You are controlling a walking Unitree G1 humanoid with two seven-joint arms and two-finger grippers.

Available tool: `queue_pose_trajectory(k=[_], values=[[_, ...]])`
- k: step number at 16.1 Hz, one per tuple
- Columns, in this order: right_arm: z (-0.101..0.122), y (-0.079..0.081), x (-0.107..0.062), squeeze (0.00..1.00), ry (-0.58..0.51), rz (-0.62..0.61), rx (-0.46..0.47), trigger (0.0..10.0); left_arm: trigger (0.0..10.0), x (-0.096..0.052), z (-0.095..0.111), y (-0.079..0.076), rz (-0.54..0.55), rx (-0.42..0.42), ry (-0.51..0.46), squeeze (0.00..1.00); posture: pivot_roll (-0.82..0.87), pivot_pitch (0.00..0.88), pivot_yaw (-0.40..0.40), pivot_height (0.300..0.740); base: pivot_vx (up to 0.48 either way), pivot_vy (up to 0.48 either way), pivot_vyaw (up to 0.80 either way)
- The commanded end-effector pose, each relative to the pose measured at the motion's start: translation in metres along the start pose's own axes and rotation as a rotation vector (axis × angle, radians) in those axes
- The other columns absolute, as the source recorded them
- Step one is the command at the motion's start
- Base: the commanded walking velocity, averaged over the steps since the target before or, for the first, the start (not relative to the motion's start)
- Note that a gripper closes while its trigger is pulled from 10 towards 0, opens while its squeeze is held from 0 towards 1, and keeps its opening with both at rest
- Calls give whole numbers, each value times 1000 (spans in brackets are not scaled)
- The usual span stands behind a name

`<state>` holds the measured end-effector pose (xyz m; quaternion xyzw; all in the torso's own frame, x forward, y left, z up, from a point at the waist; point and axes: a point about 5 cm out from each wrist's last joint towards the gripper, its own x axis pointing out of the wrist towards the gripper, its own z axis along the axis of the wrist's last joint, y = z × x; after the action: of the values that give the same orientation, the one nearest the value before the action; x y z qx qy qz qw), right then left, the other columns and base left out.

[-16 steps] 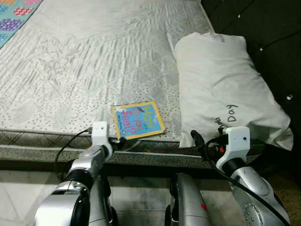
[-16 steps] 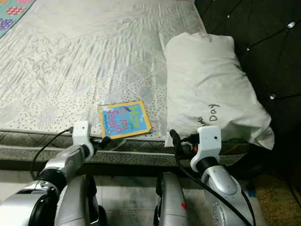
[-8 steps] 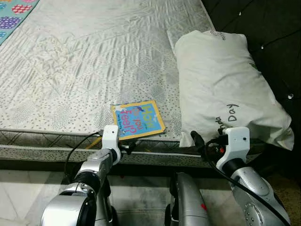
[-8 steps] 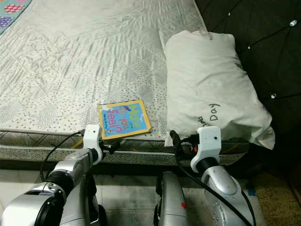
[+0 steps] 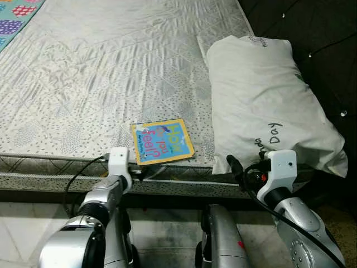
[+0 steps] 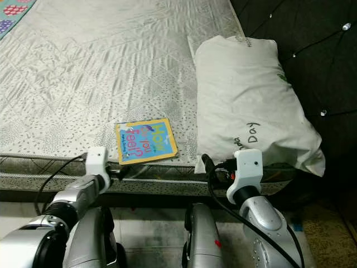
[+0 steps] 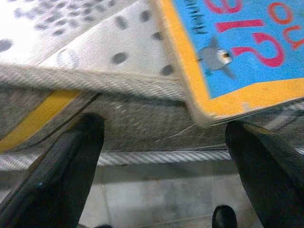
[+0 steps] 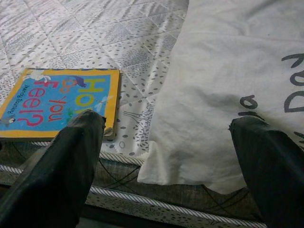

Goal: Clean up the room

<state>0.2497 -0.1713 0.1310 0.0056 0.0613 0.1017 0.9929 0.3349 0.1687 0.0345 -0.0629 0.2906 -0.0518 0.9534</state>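
A bed (image 5: 111,67) spans the view from 9 o'clock to 1 o'clock, its near edge running across in front of the robot. A book (image 5: 162,142) lies flat on the bed at its near edge, about centre. A pillow (image 5: 268,106) lies on the bed at 2 o'clock, just right of the book, its near end overhanging the edge. The left end effector (image 5: 139,170) sits at 7 o'clock, just below the book's near left corner, against the bed's side. The right end effector (image 5: 234,164) sits at 5 o'clock, at the pillow's near end. Floor (image 5: 28,223) lies below the bed edge.
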Motion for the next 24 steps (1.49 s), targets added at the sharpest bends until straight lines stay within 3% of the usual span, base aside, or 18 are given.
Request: queue_pose_trajectory(k=[1, 3, 4, 5, 9, 10, 12, 18, 20, 24], values=[[0, -3, -2, 0, 3, -6, -2, 10000, 10000, -1, -1, 4, 20, -7, 8, 780, -155, 161, -51, 570, 0, 0, 0], [0, -3, -1, 0, 1, -6, -4, 10000, 10000, -2, 3, 13, 47, -12, 3, 608, -158, 160, -53, 570, 0, 0, 0], [1, -4, -1, 0, 0, -7, -4, 10000, 10000, -3, 5, 17, 61, -12, 0, 459, -159, 161, -52, 570, 0, 0, 0], [1, -5, -1, 0, -1, -11, -6, 10000, 10000, -5, 9, 25, 83, -8, -7, 145, -162, 160, -53, 570, 0, 0, 0], [1, -5, -1, 0, -1, -11, -6, 10000, 10000, -5, 9, 25, 83, -8, -7, 145, -162, 160, -53, 570, 0, 0, 0], [1, -6, -2, 0, -2, -16, -8, 10000, 10000, -6, 17, 32, 108, 1, -22, 0, -170, 159, -51, 570, 0, 0, 0], [2, -7, -2, 0, -4, -22, -11, 10000, 10000, -8, 30, 39, 137, 9, -44, 0, -172, 157, -51, 570, 0, 0, 0], [3, -8, -3, 0, -10, -29, -11, 10000, 10000, -10, 38, 45, 164, 43, -52, 0, -180, 155, -44, 570, 0, 0, 0], [2, -8, -3, 0, -9, -30, -10, 10000, 10000, -8, 40, 40, 146, 43, -56, 0, -176, 152, -42, 570, 0, 0, 0], [1, -5, -1, 0, -11, -21, -4, 10000, 10000, -1, 28, 15, 74, 25, -47, 0, -168, 153, -44, 570, 0, 0, 0]])
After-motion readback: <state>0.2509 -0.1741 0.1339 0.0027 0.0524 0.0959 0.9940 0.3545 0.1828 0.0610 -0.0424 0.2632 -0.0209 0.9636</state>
